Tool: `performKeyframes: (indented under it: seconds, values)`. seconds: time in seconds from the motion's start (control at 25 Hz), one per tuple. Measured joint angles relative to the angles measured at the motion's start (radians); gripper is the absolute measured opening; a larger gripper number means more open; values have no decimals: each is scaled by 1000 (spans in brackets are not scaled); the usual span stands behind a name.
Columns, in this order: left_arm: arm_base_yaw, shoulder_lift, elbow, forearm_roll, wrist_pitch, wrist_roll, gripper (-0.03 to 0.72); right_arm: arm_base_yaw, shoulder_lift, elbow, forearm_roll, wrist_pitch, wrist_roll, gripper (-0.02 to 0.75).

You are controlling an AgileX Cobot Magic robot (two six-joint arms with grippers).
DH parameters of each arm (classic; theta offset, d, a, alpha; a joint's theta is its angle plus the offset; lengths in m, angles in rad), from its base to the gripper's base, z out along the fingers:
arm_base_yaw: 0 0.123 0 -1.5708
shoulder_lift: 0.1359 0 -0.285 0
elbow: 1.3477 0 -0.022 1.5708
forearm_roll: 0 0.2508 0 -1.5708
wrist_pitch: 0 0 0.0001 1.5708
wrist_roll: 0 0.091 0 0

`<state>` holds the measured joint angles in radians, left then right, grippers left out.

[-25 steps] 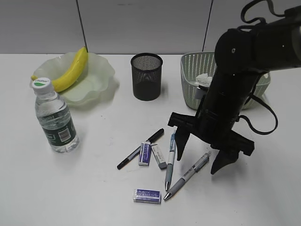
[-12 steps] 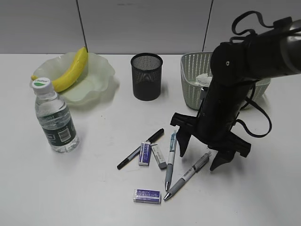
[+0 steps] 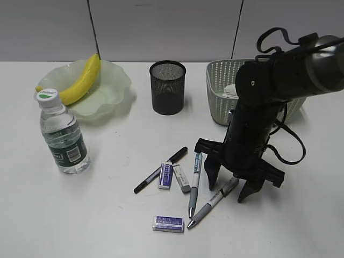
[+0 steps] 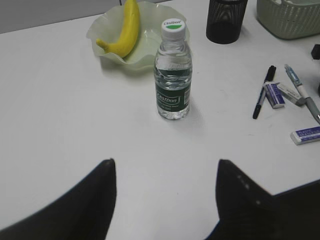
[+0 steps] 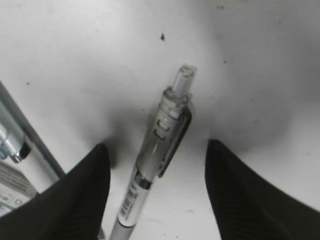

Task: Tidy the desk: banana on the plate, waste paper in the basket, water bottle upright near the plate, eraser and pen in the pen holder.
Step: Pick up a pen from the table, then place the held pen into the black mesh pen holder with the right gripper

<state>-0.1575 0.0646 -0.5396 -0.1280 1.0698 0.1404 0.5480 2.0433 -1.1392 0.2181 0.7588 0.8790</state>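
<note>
between the right gripper's (image 3: 232, 185) parted jaws, a silver pen (image 5: 150, 167), tip cut off; left gripper's (image 4: 165, 200) jaws apart, empty

Slanted front overview; one wide, slanted left wrist view; one low right wrist close-up.

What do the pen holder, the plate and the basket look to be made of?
Pen holder: black metal mesh by the look, fine see-through weave, matte.
Plate: pale green translucent plastic or glass, glossy ruffled rim; the look leaves it open.
Basket: sage-green moulded plastic, perforated woven-look walls, dull finish.
</note>
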Motion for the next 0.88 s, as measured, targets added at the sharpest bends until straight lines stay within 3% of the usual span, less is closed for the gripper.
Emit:
performKeyframes:
  seconds: [0.12,0.2,0.36,0.68,0.88]
  values:
    - [0,0,0,0,0,0,469,-1,0,0,0,2,3,449]
    - [0,0,0,0,0,0,469,-1,1,-1,1,1,17,389]
    - [0,0,0,0,0,0,469,-1,2,-1,7,-1,24,139]
    - [0,0,0,0,0,0,469,-1,0,-12,-11,0,24,139]
    - [0,0,0,0,0,0,469,0,-66,-15,-130,5,24,139]
